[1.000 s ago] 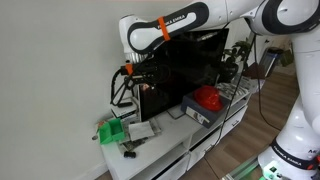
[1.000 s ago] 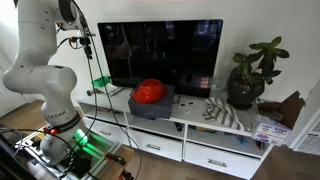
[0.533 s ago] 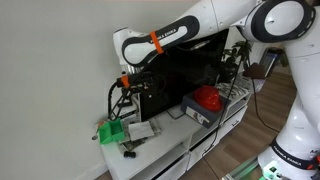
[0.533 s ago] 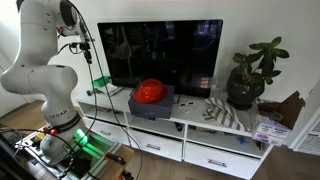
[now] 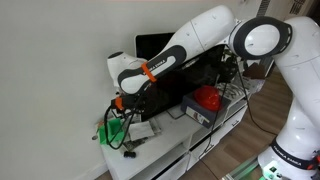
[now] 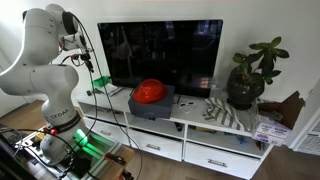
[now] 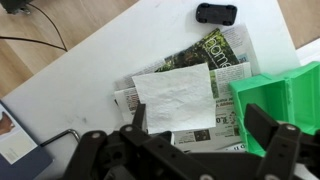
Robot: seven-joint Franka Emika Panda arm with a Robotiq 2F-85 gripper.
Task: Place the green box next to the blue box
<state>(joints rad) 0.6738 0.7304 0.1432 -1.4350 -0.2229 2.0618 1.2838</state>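
The green box (image 5: 112, 132) sits at the end of the white cabinet (image 5: 165, 145), on printed paper. In the wrist view the green box (image 7: 278, 102) lies at the right edge, with its open top showing. My gripper (image 5: 119, 113) hangs well above the paper beside it, open and empty. In the wrist view my gripper (image 7: 200, 135) has its fingers spread; one finger overlaps the green box's near edge and the other is over the paper. The blue box (image 5: 202, 111) stands further along the cabinet with a red object (image 5: 207, 97) on top. The blue box (image 6: 150, 106) also shows in front of the TV.
A newspaper with a white sheet (image 7: 172, 98) lies under the gripper. A small black object (image 7: 217, 13) lies beyond it. A black TV (image 6: 160, 55) stands behind the boxes. A potted plant (image 6: 247, 75) is at the far end. Cables (image 5: 118, 95) hang by the wall.
The arm has swung down and toward the cabinet's end, bringing the open gripper lower, still well above the paper and the green box.
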